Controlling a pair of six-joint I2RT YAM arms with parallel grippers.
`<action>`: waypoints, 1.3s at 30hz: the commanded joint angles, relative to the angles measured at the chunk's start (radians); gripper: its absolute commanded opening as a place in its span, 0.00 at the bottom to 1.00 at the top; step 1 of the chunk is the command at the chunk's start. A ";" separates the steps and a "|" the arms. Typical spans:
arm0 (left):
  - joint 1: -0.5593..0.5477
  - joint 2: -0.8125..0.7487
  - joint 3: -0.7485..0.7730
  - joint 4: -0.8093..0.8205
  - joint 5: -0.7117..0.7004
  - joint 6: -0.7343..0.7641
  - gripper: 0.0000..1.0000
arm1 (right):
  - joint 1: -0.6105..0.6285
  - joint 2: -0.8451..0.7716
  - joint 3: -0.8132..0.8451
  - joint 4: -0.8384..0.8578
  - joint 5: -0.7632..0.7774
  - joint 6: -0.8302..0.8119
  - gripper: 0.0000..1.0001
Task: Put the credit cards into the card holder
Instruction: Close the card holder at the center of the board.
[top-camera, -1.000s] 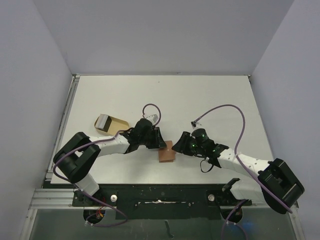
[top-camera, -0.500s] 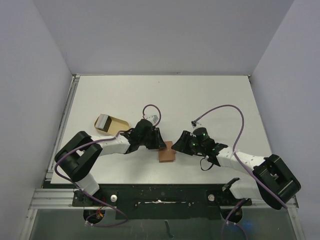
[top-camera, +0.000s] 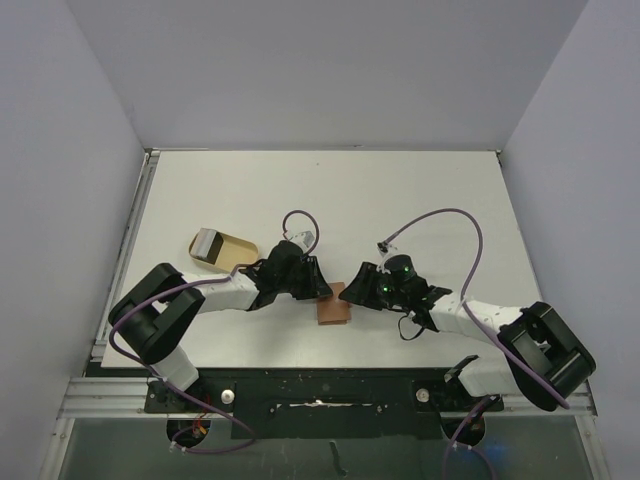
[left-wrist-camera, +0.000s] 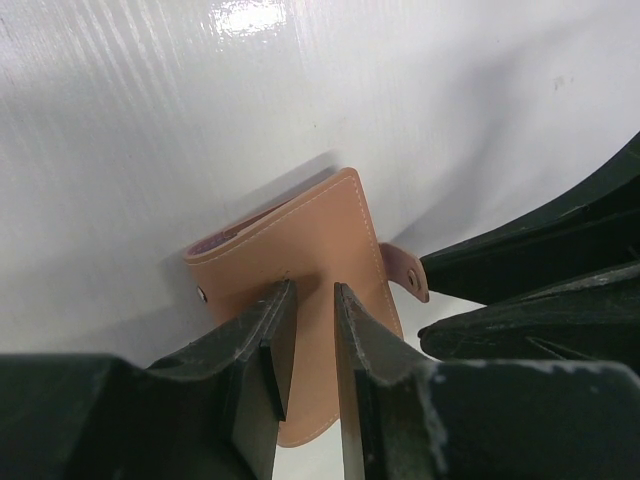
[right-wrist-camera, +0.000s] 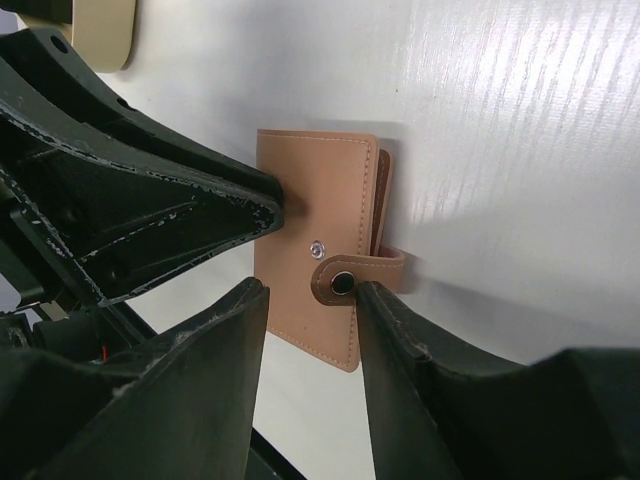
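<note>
The card holder (top-camera: 333, 312), reddish-brown and folded flat, lies on the white table near the front edge. It also shows in the left wrist view (left-wrist-camera: 320, 225) and the right wrist view (right-wrist-camera: 315, 190). My left gripper (top-camera: 322, 289) rests its tips on the holder's left part (left-wrist-camera: 312, 290), nearly shut with only a narrow slit and nothing between. My right gripper (top-camera: 348, 292) is open over the holder's right edge (right-wrist-camera: 312, 290). Its right finger (right-wrist-camera: 400, 330) touches the closing tab (right-wrist-camera: 350, 280), which lies beside the silver snap stud. A grey-white card (top-camera: 208, 243) sits in the pale tan case.
The pale tan case (top-camera: 228, 251) with one rounded end lies behind the left arm; it also shows in the right wrist view (right-wrist-camera: 100, 30). Purple cables loop above both wrists. The table's front edge (top-camera: 330, 362) is close in front of the holder.
My right arm has shifted slightly left toward the holder. The left gripper and the holder have stayed in place.
</note>
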 joint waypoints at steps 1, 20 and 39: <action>-0.003 -0.026 -0.016 0.021 -0.023 0.002 0.21 | -0.009 0.006 -0.015 0.095 -0.030 -0.020 0.42; -0.002 -0.027 -0.015 0.009 -0.029 0.004 0.21 | -0.036 -0.011 0.011 0.014 -0.037 -0.050 0.28; -0.003 -0.028 -0.017 0.008 -0.026 0.004 0.21 | -0.052 0.064 0.009 0.100 -0.083 -0.022 0.27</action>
